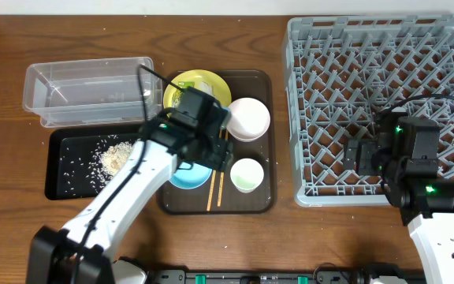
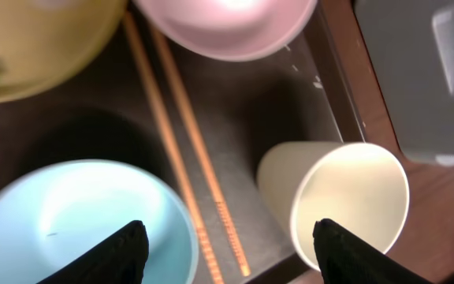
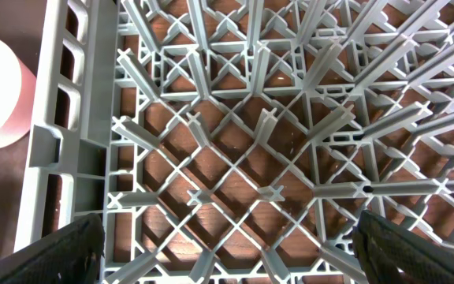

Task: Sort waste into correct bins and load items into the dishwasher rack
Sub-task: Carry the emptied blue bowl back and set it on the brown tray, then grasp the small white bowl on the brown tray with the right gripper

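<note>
Target item: the chopsticks (image 2: pixel 186 146), lying side by side flat on the floor of the brown serving tray (image 1: pixel 267 207), along its middle line. On that tray, the light blue bowl (image 2: pixel 69 229) sits just left of them, the cup (image 2: pixel 351 207) just right, and the white bowl (image 2: pixel 227 24) and yellow plate (image 2: pixel 30 47) at the far end.

Handling, as I judge it:
- The sticks are light, thin and stiff. They should not bend, but they may roll or splay apart.
- They sit flush on the tray floor, so there is little height to pinch. I would close across both sticks together, near mid-length, where neither bowl crowds the approach.
- The tips nearest me look ridged and may give better friction.

Pose:
- My left fingers (image 2: pixel 120 254) are part open with nothing between them. They hang above the middle of the tray and straddle the sticks near mid-length, one over the blue bowl's rim, one beside the cup.
- My left arm reaches in over the tray's near-left corner.
- My right fingers (image 3: pixel 61 252) are spread wide and likewise empty, held over the dishwasher rack (image 3: pixel 73 150) to the right of the tray, just inside the rack wall that faces the tray.
</note>
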